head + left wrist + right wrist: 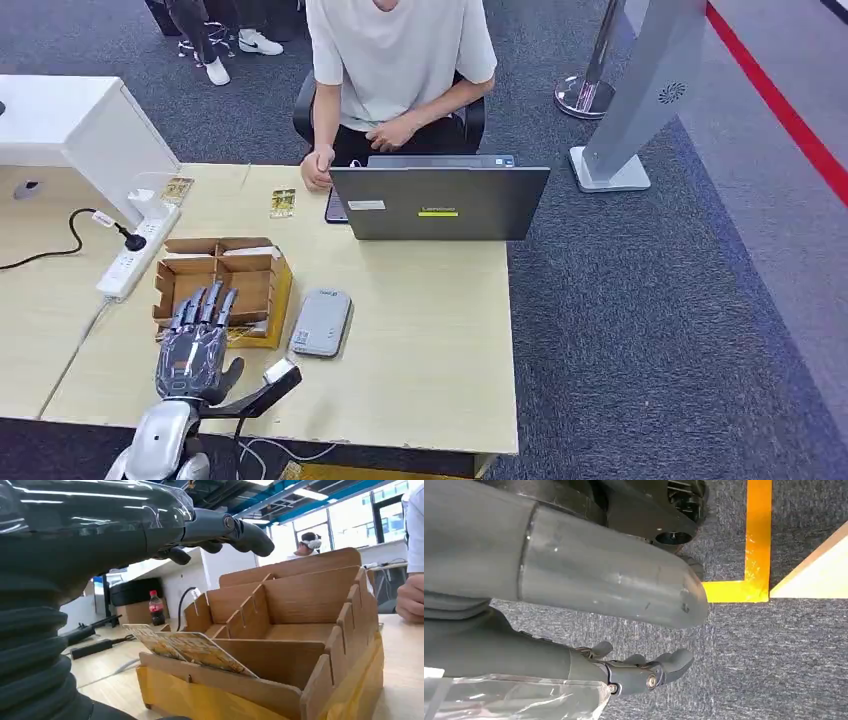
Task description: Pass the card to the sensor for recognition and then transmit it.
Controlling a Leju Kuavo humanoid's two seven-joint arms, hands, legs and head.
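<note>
The card (192, 650) leans in the near slot of the cardboard organizer (222, 285), its top edge proud of the front wall. The left hand (195, 345) hovers above that organizer, fingers spread, grasping nothing. Best to lower squarely and pinch the exposed edge; the sensor (321, 322) lies just beside the organizer. The right hand (639, 672) hangs loose, grasping nothing.

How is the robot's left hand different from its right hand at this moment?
The left hand is raised over the desk, at the near edge of the cardboard organizer; the right hand hangs low beside the body, above grey carpet. The left hand's fingers reach forward over the box's compartments, above the cards resting in the front slot; the right hand's fingers are extended open over bare floor. Both hands hold nothing, and both are the same grey build.
</note>
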